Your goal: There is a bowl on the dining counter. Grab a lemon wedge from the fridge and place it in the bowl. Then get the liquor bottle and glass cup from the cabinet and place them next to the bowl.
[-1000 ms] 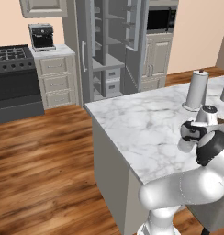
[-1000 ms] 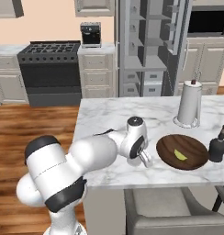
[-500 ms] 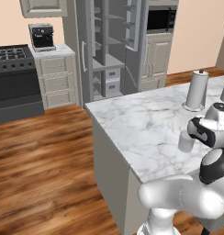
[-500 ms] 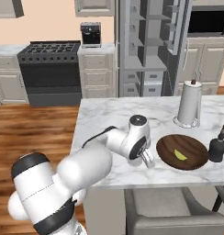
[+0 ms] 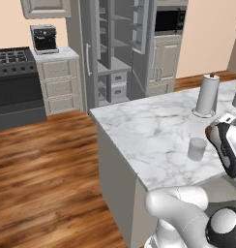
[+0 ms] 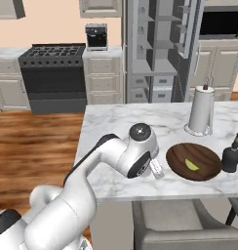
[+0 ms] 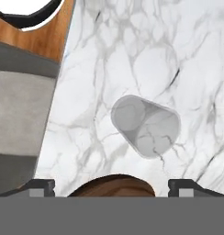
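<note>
Standing upright on the marble bench, the glass cup is sitting free of the robot, near the dark wooden bowl whose rim is showing at the bottom of the hand view. The claw is hanging above it with its tips spread wide and gripping nothing, which is reading as a release just made. The lemon wedge is lying inside the bowl, and the liquor bottle is standing just beside the bowl's far side, so all three items are looking grouped as the task asks. The paper-towel roll is standing behind them. The fridge is hanging open beyond.
</note>
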Tool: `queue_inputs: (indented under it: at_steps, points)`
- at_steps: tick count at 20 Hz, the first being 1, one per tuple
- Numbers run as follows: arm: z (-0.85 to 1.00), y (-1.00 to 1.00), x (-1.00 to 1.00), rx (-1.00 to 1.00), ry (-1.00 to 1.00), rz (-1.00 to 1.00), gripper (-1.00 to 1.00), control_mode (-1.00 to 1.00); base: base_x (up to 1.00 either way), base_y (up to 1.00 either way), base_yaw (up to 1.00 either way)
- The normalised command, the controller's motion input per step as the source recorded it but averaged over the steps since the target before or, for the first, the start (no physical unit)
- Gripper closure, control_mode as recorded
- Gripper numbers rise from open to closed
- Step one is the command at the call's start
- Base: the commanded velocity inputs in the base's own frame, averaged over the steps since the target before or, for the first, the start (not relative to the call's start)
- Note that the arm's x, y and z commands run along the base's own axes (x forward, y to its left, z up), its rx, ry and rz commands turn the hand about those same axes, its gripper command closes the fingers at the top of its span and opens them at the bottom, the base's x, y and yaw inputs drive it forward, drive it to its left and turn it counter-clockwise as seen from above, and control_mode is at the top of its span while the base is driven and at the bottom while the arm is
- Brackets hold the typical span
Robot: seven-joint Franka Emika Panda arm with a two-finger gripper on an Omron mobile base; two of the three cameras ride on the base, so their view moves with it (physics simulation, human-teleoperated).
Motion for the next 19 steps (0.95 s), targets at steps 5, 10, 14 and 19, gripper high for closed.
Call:
queue_inputs:
  at_steps: [5,10,14,19]
  points:
    - [0.85,0.19,-0.44,-0.02,-0.16,-0.07,-1.0,-1.0,0.0,0.0,0.0]
    - [0.79,0.32,-0.36,-0.1,-0.18,-0.12,-1.0,-1.0,0.0,0.0,0.0]
    - [0.76,0.36,-0.4,-0.12,-0.18,-0.12,-1.0,-1.0,0.0,0.0,0.0]
    - [0.67,0.4,-0.49,-0.13,-0.17,-0.09,-1.0,-1.0,0.0,0.0,0.0]
